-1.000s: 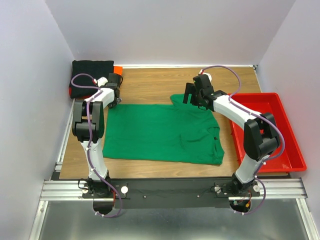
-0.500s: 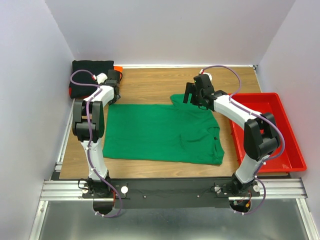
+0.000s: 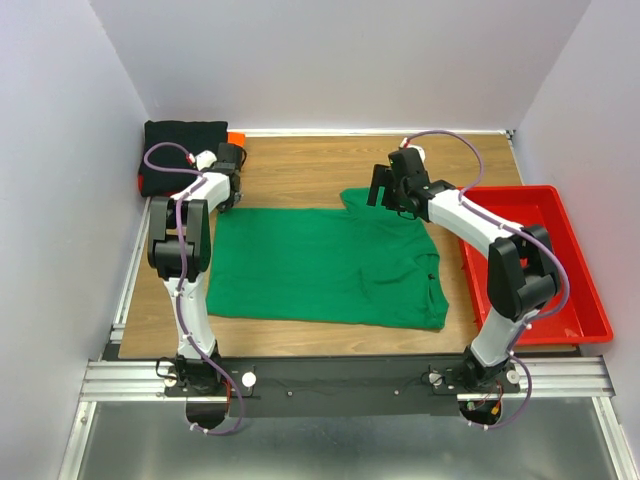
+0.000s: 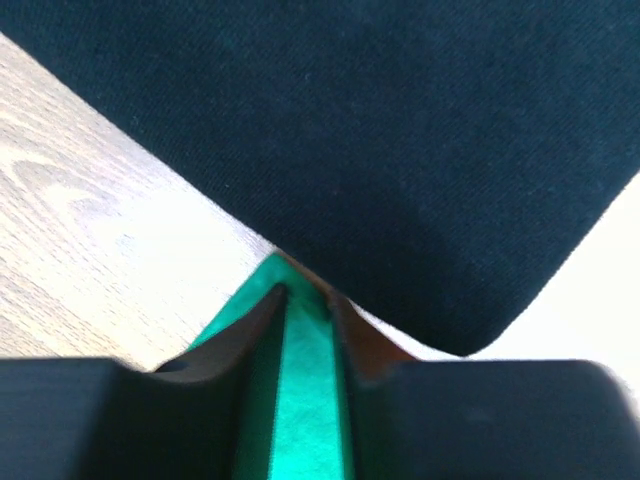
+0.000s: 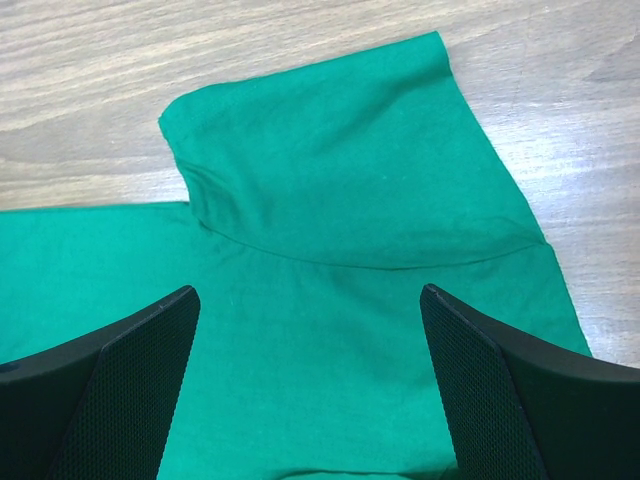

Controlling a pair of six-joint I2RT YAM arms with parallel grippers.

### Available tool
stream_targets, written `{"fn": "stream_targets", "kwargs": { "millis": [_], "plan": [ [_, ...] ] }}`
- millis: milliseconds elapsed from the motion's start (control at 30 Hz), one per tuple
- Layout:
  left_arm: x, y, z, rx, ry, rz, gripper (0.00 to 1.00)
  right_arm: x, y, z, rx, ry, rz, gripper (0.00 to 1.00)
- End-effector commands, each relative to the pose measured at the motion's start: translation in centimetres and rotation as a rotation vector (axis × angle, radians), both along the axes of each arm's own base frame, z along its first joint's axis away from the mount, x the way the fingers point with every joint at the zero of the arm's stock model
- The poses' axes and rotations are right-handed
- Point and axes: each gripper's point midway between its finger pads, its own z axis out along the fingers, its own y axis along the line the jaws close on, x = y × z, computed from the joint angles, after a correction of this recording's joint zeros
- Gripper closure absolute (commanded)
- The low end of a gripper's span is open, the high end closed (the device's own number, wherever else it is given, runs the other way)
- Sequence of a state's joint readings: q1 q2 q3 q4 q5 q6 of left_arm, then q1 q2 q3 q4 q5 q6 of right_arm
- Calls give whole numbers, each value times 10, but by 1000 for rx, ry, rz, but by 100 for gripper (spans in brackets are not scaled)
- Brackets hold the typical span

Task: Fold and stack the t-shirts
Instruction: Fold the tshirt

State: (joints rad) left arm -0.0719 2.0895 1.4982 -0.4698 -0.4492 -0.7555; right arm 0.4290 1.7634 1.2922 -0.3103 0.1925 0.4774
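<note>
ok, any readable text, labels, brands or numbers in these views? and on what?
None in any view.
No print, tag or logo shows on the green t-shirt, the black t-shirt or the red tray.
Nothing looks like text that is merely too small or blurred to read.

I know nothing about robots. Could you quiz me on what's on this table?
1. True or false: the right gripper is open above a sleeve of the bright green cloth t-shirt.
2. What lies in the far left corner of the wooden table? A: a folded black cloth t-shirt. B: a red plastic tray. C: a mug.
3. Fill in: the left gripper pinches ___ cloth.
Key: 1 true; 2 A; 3 green.
</note>
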Motion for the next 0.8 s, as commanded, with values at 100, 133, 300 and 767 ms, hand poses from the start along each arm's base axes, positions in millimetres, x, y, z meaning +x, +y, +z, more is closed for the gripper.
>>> {"fn": "stream_targets", "kwargs": {
  "millis": [100, 133, 300, 767],
  "plan": [
    [-2, 3, -2, 4, 4, -12, 90, 10, -8, -12, 6, 19, -15, 3],
    [-4, 2, 0, 2, 1, -21, 98, 15, -9, -10, 10, 14, -21, 3],
    [-4, -4, 8, -24, -36, -47, 100, 40, -20, -13, 5, 4, -68, 3],
    [-3, -21, 29, -99, -104, -128, 100, 109, -45, -63, -100, 19, -140, 13]
  ]
}}
